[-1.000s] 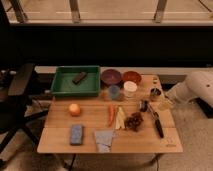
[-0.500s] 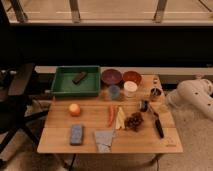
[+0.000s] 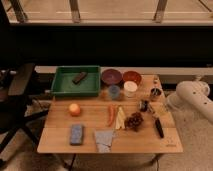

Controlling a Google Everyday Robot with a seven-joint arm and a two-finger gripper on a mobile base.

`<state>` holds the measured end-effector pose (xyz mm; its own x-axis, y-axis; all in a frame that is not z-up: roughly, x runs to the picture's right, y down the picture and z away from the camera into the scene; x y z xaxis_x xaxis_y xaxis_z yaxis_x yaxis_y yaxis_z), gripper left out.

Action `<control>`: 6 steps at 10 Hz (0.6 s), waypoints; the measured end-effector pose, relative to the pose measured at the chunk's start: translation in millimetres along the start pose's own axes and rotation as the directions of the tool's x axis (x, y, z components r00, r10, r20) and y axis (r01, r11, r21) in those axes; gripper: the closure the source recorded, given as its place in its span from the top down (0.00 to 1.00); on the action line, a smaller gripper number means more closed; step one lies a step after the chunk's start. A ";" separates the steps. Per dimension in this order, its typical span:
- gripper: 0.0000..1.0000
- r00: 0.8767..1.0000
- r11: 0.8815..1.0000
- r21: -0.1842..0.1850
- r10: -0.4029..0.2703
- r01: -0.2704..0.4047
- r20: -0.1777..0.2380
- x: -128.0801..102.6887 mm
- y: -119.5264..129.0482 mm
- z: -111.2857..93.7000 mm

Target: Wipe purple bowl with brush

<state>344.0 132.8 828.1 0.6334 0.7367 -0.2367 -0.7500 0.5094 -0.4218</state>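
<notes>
The purple bowl [image 3: 111, 76] stands at the back of the wooden table [image 3: 55, 142], right of the green tray. The brush [image 3: 158, 126] lies flat near the table's front right, its black handle pointing to the front edge, just right of a bunch of dark grapes [image 3: 134, 120]. My white arm [image 3: 196, 98] reaches in from the right. Its gripper [image 3: 169, 103] is at the table's right edge, above and behind the brush and well right of the purple bowl. Nothing shows in it.
The green tray [image 3: 64, 89] holds a dark block [image 3: 79, 77]. A red-orange bowl [image 3: 132, 76], a white cup [image 3: 130, 88] and a blue-grey cup [image 3: 114, 91] crowd the bowl; a metal cup [image 3: 155, 93] stands apart to the right. An orange [image 3: 74, 109], carrot [image 3: 111, 114], blue sponge [image 3: 76, 134] and grey cloth [image 3: 103, 140] lie in front.
My arm has sunk a little at the table's right edge. Nothing on the table has moved.
</notes>
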 end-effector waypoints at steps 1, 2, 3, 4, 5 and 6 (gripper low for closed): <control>0.65 1.000 1.000 -0.024 0.010 -0.010 -0.008 2.6 4.2 5.5; 0.65 1.000 0.998 -0.055 0.022 -0.023 -0.019 6.9 9.6 14.2; 0.65 0.999 0.997 -0.076 0.032 -0.034 -0.029 10.5 13.2 21.4; 0.65 0.998 0.995 -0.092 0.041 -0.044 -0.041 14.4 16.6 27.0; 0.65 0.997 0.992 -0.107 0.054 -0.060 -0.056 19.8 20.0 33.6; 0.65 0.996 0.991 -0.117 0.060 -0.068 -0.069 24.2 22.9 37.0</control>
<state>335.1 178.8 845.1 0.5991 0.7333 -0.3214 -0.7638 0.4030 -0.5042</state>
